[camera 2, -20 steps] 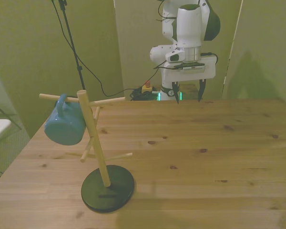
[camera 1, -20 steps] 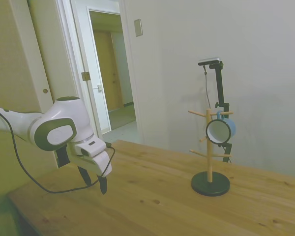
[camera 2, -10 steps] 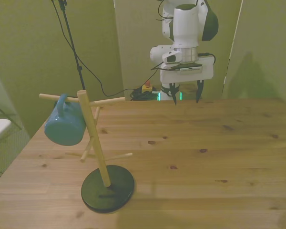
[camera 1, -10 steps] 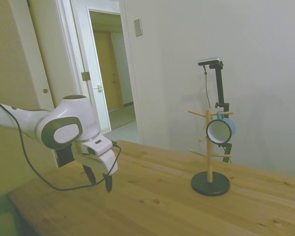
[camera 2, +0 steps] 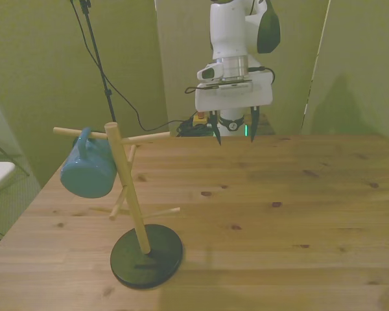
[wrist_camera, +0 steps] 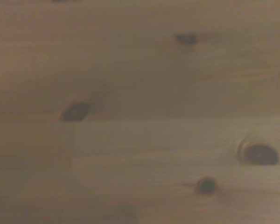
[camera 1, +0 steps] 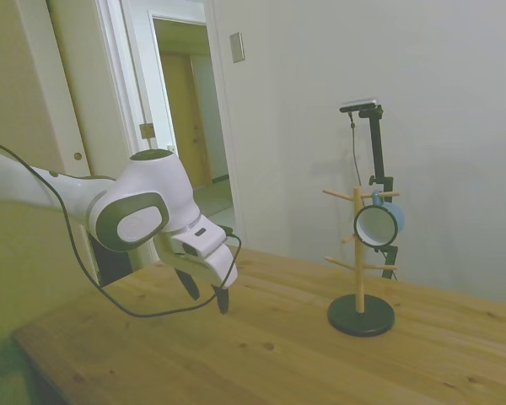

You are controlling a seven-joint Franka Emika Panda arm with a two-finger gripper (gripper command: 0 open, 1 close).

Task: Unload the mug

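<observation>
The light-blue mug (camera 2: 87, 172) hangs by its handle on an upper peg of a wooden mug tree (camera 2: 126, 191) with a round black base (camera 2: 146, 255). In the side view the mug (camera 1: 378, 223) shows its white inside. My gripper (camera 2: 234, 129) hangs open above the table's far edge, well away from the mug, toward the front view's right of the tree. In the side view the gripper (camera 1: 206, 297) points down with nothing between its fingers. The wrist view shows only blurred wooden boards.
The wooden table (camera 2: 279, 214) spreads between the gripper and the mug tree. Lower pegs of the tree stick out empty. A black cable (camera 1: 126, 310) loops under the arm. An open doorway (camera 1: 185, 126) lies behind the table in the side view.
The arm has moved along the table toward the mug tree and toward the front view's left. The gripper stays open. The mug and tree have not moved.
</observation>
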